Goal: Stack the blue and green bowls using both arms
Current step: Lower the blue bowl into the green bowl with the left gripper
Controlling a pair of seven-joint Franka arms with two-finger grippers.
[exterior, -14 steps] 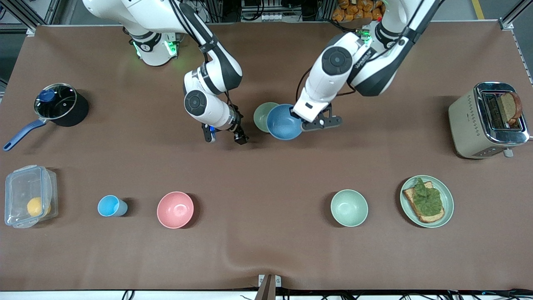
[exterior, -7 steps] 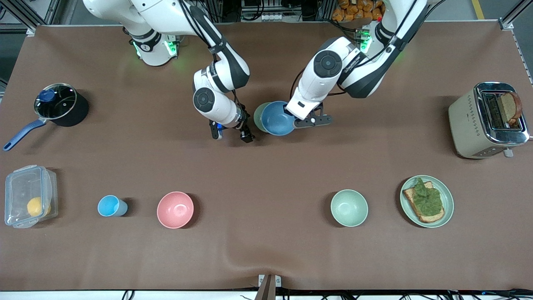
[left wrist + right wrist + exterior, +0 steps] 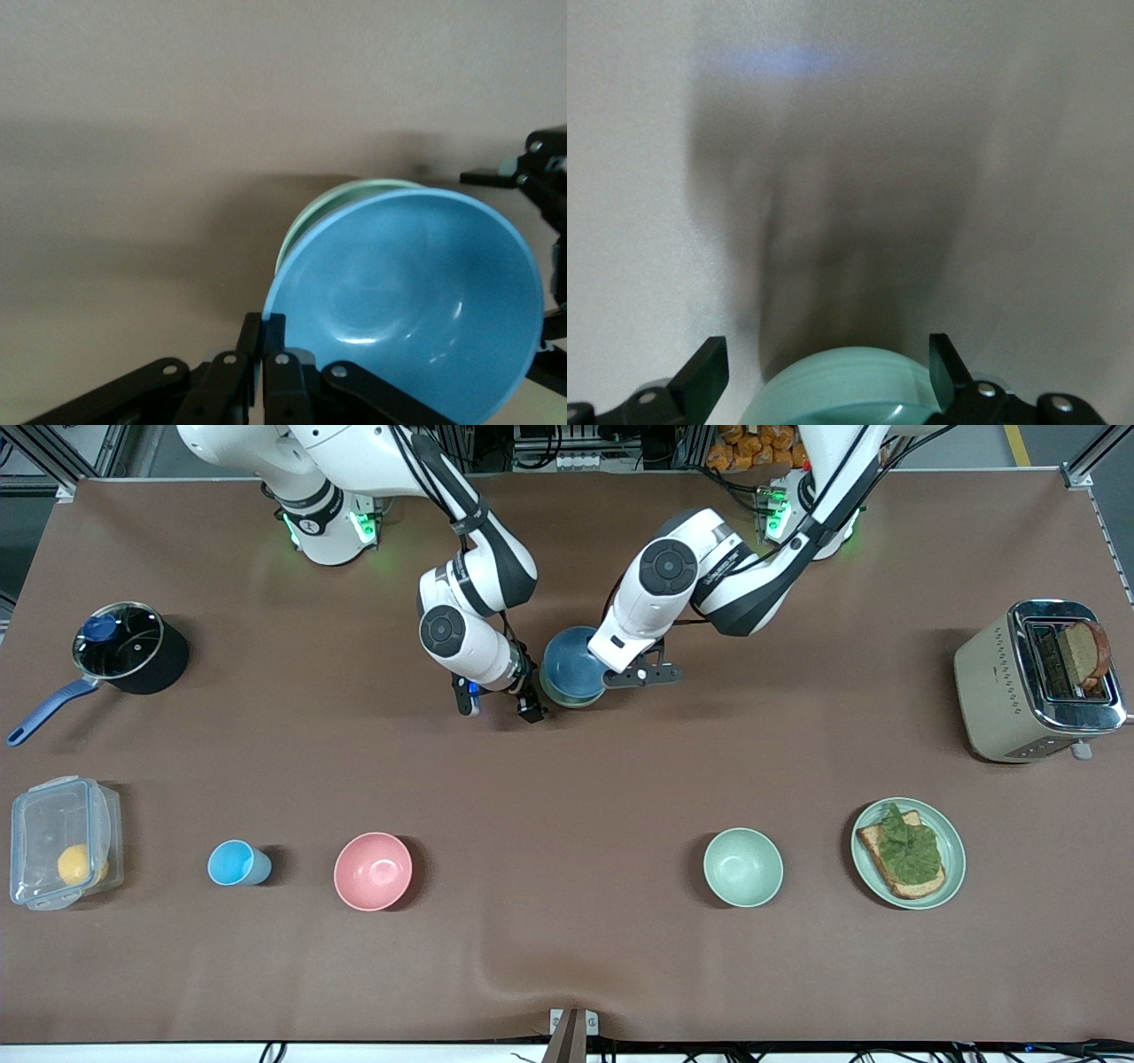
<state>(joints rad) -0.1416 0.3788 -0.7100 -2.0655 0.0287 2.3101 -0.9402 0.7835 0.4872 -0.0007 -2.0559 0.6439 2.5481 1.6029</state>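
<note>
blue bowl (image 3: 571,662) over green bowl (image 3: 567,697), mid-table.
left gripper (image 3: 266,359) pinched the blue rim; right gripper (image 3: 828,367) stood spread wide around the green bowl.

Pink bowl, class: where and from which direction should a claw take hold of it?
Take the pink bowl by its rim, coming from above: it sits upright, mouth open, with bare table around it, so one finger can probably slip inside the thin wall and one outside.

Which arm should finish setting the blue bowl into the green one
Left. The left gripper is shut on the blue bowl rim, holding it directly over the green bowl. The right gripper is open around the green bowl, not gripping it.
</note>
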